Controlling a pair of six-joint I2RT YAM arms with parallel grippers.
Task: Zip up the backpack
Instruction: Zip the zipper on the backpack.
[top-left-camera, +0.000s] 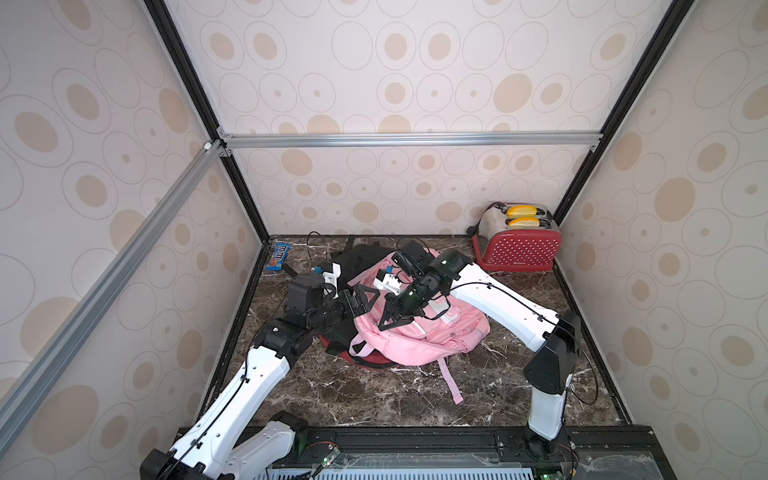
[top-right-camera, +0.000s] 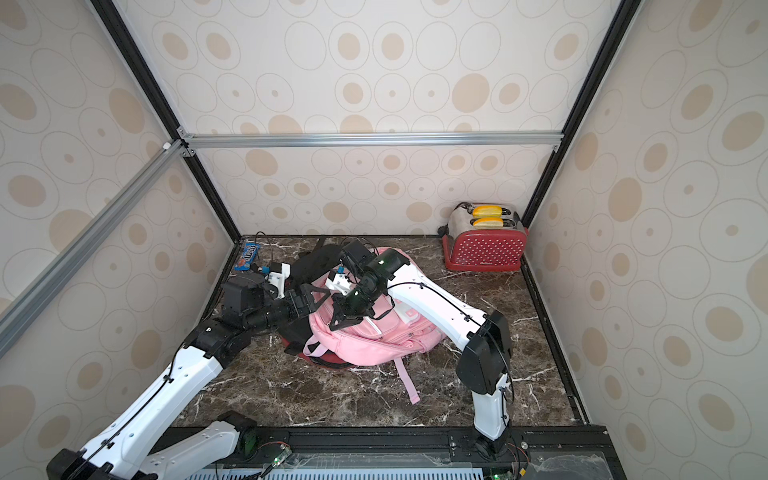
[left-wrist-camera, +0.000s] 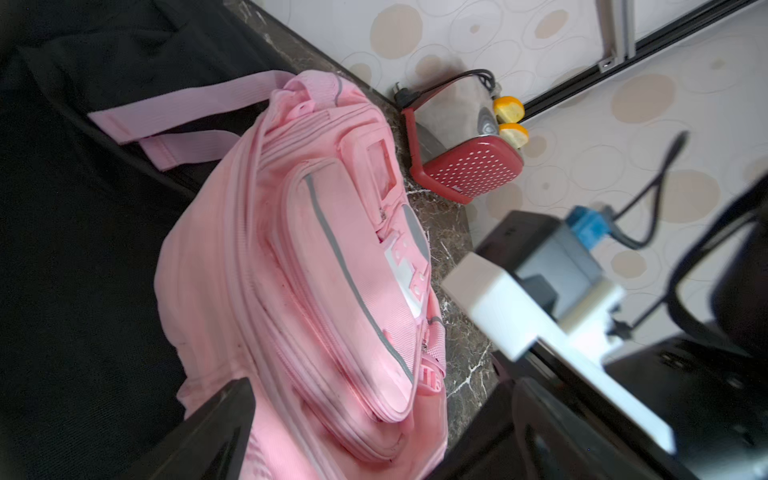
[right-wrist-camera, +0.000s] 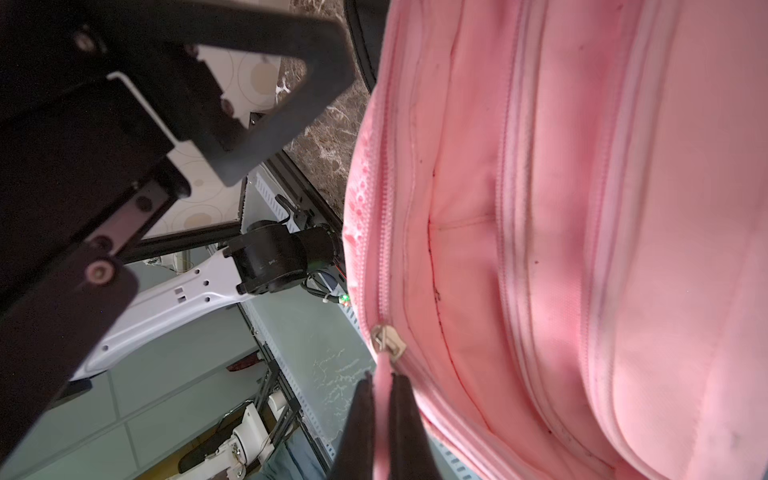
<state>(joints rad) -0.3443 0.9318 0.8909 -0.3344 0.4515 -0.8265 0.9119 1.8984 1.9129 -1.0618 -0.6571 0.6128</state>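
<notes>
The pink backpack (top-left-camera: 419, 336) is lying on its side in the middle of the marble desk (top-left-camera: 374, 399). It is resting partly over a black bag (top-left-camera: 361, 259), and a dark red item (top-left-camera: 370, 360) is peeking out beneath its near edge. One pink strap is trailing toward the desk's front. Its pockets are looking closed in the left wrist view, and whatever it is carrying is hidden. The right claw (right-wrist-camera: 382, 380) is pinching a pink pull tab (right-wrist-camera: 382, 415) tightly between its closed fingers, just below the metal zipper slider (right-wrist-camera: 388, 343). The teeth on the far side of the slider are sitting meshed. The left claw (top-left-camera: 368, 303) is hanging beside the backpack's left end with its jaws spread wide, gripping nothing. In the back right corner a red toaster (top-left-camera: 517, 245) is holding two yellow bread slices (top-left-camera: 524, 211), one in each slot. A blue candy packet (top-left-camera: 278, 257) is lying by the back left wall.
</notes>
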